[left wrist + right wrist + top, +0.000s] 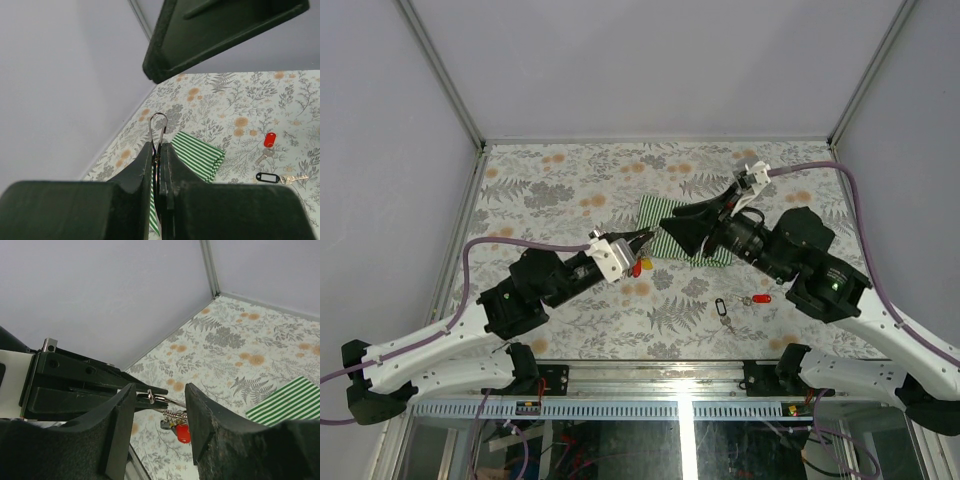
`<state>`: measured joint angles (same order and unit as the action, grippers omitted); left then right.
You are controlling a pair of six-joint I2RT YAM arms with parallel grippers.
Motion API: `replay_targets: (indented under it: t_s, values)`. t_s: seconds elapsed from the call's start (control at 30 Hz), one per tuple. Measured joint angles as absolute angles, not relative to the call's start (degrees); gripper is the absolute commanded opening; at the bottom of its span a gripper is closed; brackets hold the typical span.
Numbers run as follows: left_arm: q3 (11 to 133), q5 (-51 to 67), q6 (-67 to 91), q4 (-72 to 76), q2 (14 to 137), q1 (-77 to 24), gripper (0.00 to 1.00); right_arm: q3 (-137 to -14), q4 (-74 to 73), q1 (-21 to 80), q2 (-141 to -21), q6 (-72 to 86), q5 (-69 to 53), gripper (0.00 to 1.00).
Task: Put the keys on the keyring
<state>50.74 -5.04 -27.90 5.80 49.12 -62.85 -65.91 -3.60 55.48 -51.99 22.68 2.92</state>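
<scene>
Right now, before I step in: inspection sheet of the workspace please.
Surface: floral-print table.
Job's things: keyring held off the table; black-tagged key and red-tagged key lie loose on the table, apart from each other.
Clutter: striped cloth, green and white, lying flat below the right hand.
Hands: left hand shut on the keyring; right hand open, one finger on either side of the ring.
Cables: purple cable along each arm, away from the loose keys.
Surroundings: grey walls and metal frame posts; front rail with a pale blue slotted strip, wires and gear beyond the table's front edge.
</scene>
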Motion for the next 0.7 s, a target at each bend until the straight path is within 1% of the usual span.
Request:
replay_targets:
  t_s: [0.27, 0.53, 0.7]
  values:
    - [50.74, -2.90, -29.15, 5.56, 49.28, -62.85, 0.00, -71.35, -10.13, 55.51, -55.92, 22.48, -0.49, 0.42]
    - [50.74, -2.37, -29.32, 5.54, 49.28, -62.85, 0.00, -71.96, -13.34, 55.51, -58.04, 22.50, -2.74, 0.34]
    - [50.74, -2.15, -29.30, 5.43, 49.28, -62.85, 0.00, -72.16, -13.91, 55.51, -58.15, 22.52, -3.03, 0.31]
